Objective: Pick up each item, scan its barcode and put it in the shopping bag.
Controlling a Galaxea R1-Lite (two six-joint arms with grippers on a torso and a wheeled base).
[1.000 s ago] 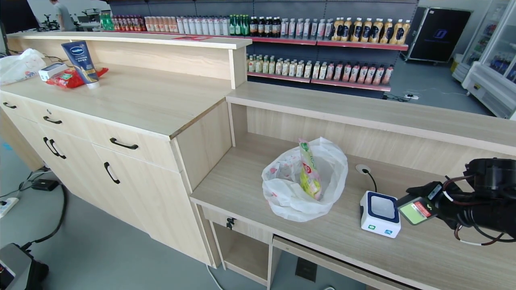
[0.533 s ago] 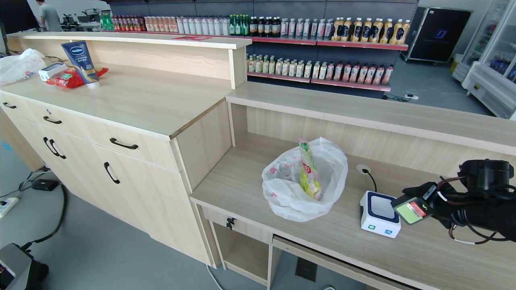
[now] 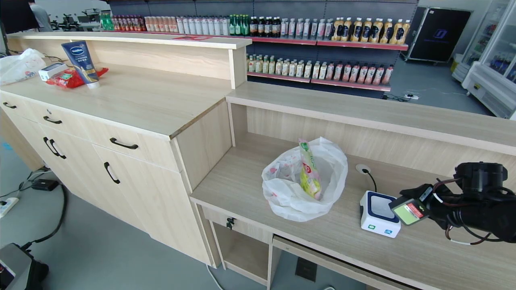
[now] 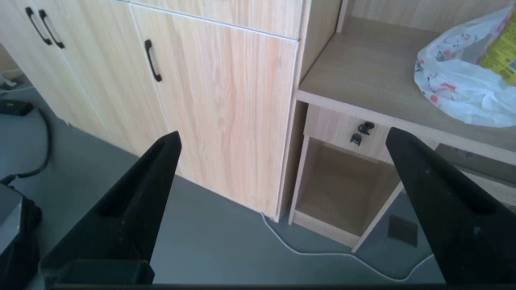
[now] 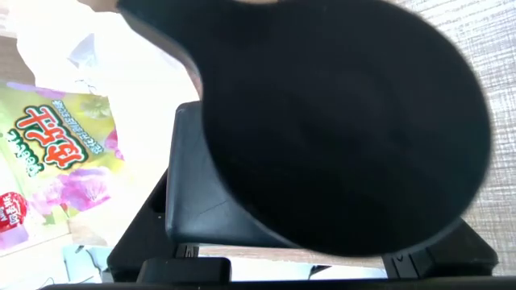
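Observation:
My right gripper (image 3: 417,201) is shut on a small dark container (image 3: 408,211) with a green and red label, held just above the right edge of the white barcode scanner (image 3: 378,212) on the lower counter. From the right wrist the container's dark round body (image 5: 347,121) hides the fingers. The white shopping bag (image 3: 302,189) stands to the left of the scanner with a green-yellow snack packet (image 3: 309,173) upright inside; the packet (image 5: 56,161) also shows past the container. My left gripper (image 4: 282,242) hangs open over the floor in front of the cabinet, apart from the bag (image 4: 468,64).
A raised ledge (image 3: 363,110) backs the lower counter. The higher counter to the left carries a blue tube (image 3: 80,62), a red packet (image 3: 68,79), a white device (image 3: 51,70) and another white bag (image 3: 20,64). Bottle shelves (image 3: 322,44) line the back.
My right gripper has barely moved with the container, still at the scanner's right edge. The bag and scanner have not moved.

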